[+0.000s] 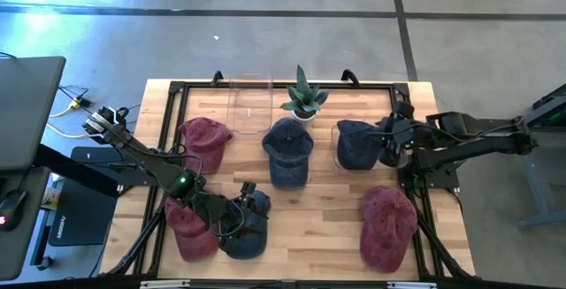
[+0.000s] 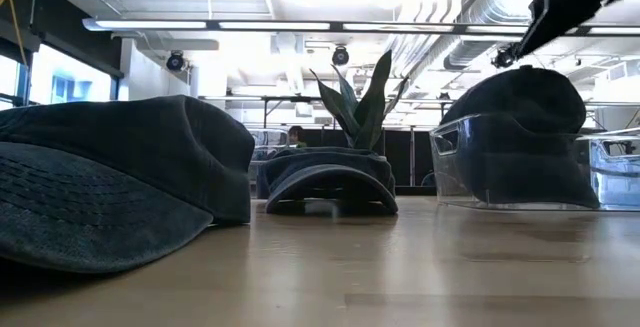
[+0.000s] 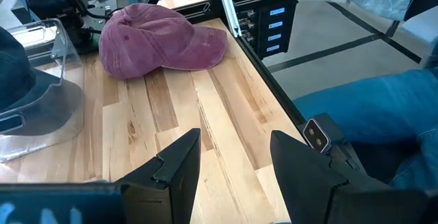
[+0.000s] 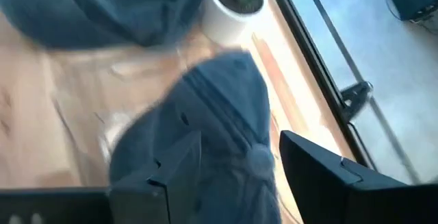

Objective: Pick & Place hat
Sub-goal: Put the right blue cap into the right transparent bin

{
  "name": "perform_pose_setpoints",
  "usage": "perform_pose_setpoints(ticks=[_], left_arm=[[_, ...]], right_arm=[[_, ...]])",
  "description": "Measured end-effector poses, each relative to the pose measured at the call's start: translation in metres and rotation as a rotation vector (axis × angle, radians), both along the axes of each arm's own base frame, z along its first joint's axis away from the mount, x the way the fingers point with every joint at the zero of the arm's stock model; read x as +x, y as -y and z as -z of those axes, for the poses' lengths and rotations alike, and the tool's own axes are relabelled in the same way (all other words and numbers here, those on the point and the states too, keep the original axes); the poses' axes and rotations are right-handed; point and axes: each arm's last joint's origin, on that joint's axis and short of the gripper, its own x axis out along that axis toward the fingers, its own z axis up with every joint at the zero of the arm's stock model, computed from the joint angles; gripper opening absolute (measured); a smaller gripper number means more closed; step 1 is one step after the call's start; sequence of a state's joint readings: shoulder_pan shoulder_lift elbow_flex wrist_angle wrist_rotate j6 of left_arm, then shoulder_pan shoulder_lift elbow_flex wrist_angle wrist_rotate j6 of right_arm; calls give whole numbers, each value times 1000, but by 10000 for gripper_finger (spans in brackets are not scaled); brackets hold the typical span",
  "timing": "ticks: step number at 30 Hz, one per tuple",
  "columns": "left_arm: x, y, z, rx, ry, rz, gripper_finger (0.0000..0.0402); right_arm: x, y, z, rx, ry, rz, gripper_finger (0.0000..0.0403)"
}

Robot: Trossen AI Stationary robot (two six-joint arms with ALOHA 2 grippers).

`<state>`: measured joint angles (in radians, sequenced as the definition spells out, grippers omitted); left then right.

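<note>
1. High view: A wooden surface (image 1: pixel 309 227) is seen from above, carrying six caps. A maroon cap (image 1: pixel 204 141) is at 10 o'clock, a navy cap (image 1: pixel 286 150) at the centre, and a potted plant (image 1: pixel 303 101) at 12 o'clock, just beside a clear empty bin (image 1: pixel 250 103).
2. High view: A second navy cap (image 1: pixel 357 143) is seen resting in a clear container (image 1: pixel 339 147) at 2 o'clock. The right gripper (image 1: pixel 394 144) is placed just beside this cap, on its 3 o'clock side.
3. High view: A further maroon cap (image 1: pixel 386 225) lies at 4 o'clock. At 7 o'clock a maroon cap (image 1: pixel 188 229) and a navy cap (image 1: pixel 248 235) lie touching; the left gripper (image 1: pixel 240 214) is positioned over the navy one.
4. Low view: The near navy cap (image 2: pixel 110 187) fills the 9 o'clock side. The centre cap (image 2: pixel 330 179) is seen in front of the plant (image 2: pixel 358 102). At 3 o'clock the navy cap (image 2: pixel 525 102) sits in the container (image 2: pixel 470 167), with the right arm above it.
5. Left wrist view: The left fingers (image 3: pixel 181 172) are spread, with nothing between them. A maroon cap (image 3: pixel 161 39) lies well apart on the surface (image 3: pixel 171 107).
6. Right wrist view: The right fingers (image 4: pixel 321 176) are spread apart above the navy cap (image 4: pixel 205 121); no grip on it is seen. The plant's white pot (image 4: pixel 229 15) stands near.
</note>
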<state>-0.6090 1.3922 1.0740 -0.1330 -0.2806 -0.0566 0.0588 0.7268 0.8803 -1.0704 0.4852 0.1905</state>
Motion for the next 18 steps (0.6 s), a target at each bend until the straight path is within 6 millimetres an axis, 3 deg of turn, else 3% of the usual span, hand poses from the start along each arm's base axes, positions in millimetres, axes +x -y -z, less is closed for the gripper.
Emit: perform_pose_setpoints(ticks=[9, 18], left_arm=[[0, 0, 0, -2, -1, 5, 172], [0, 0, 0, 1, -3, 9, 172]], right_arm=[[22, 6, 7, -79, -75, 42, 215], [42, 26, 25, 94, -245, -66, 186]])
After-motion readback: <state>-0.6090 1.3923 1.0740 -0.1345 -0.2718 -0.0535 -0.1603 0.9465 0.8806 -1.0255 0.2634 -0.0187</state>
